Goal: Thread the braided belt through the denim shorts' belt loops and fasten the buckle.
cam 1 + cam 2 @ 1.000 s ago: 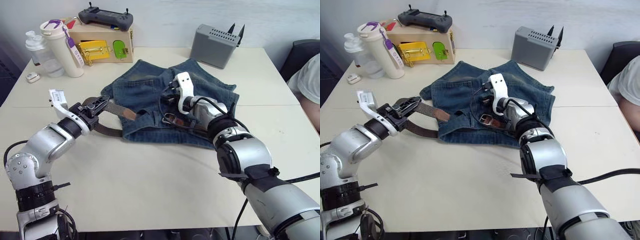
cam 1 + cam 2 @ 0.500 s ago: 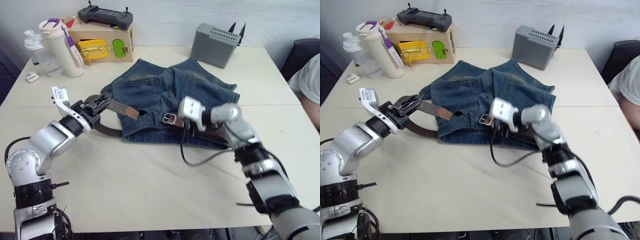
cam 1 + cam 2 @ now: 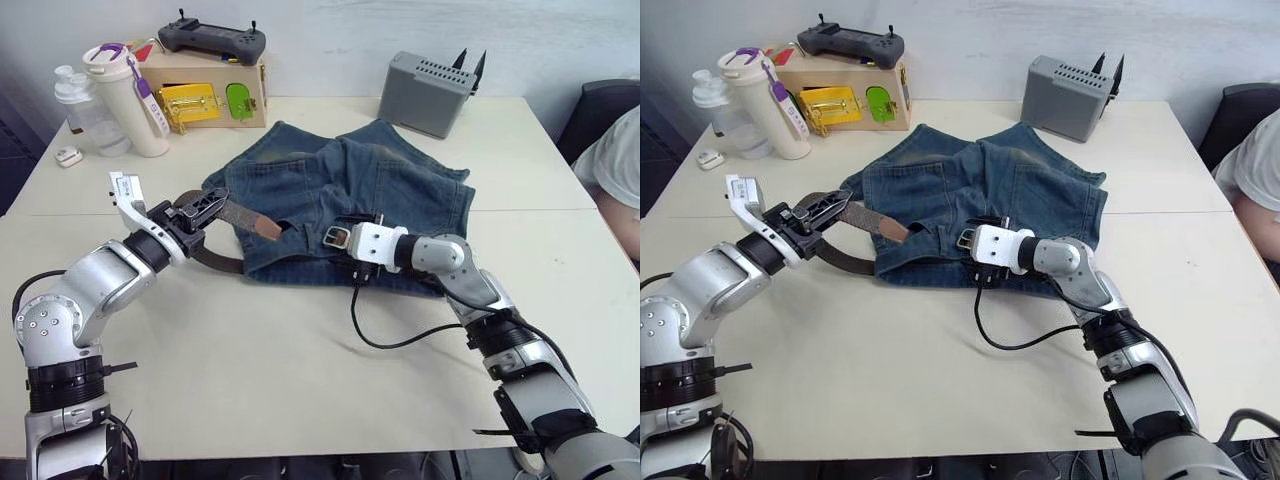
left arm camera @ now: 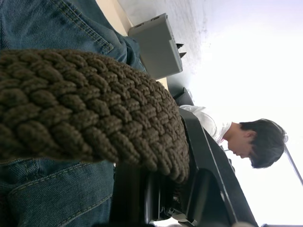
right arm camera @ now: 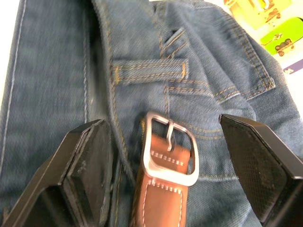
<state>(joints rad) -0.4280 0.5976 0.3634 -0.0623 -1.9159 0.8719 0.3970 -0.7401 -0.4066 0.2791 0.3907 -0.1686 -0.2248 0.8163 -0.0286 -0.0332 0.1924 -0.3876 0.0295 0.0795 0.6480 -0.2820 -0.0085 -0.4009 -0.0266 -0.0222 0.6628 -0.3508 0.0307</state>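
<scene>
A pale beige worktop (image 3: 300, 390) stood against a light wall, with the shorts (image 3: 340, 200) spread flat near its middle, waistband toward the robot. The belt (image 3: 215, 262) looped out from the shorts' left edge onto the bare surface, its tan tip (image 3: 265, 228) lying on the denim. The left tool (image 3: 205, 205) was clamped on the braided strap beside that edge; the left wrist view showed the weave pressed close against a black finger (image 4: 208, 184). The right tool (image 5: 165, 156) lay low at the waistband with its fingers spread wide and holding nothing, the silver buckle (image 5: 169, 149) between them on its tan leather end. A belt loop (image 5: 149, 71) sat just beyond the buckle, with no strap through it. Along the far edge of the worktop stood a grey box (image 3: 427, 92), a wooden box (image 3: 205, 88) with yellow and green panels and a black handheld controller (image 3: 212, 38) on top, a tall white bottle (image 3: 125, 95) with a purple tag, a clear bottle (image 3: 85, 108) beside it and a small white object (image 3: 67, 155) near the left corner. A person in a white top (image 3: 620, 160) sat at the right edge, by a dark chair (image 3: 600, 105).
</scene>
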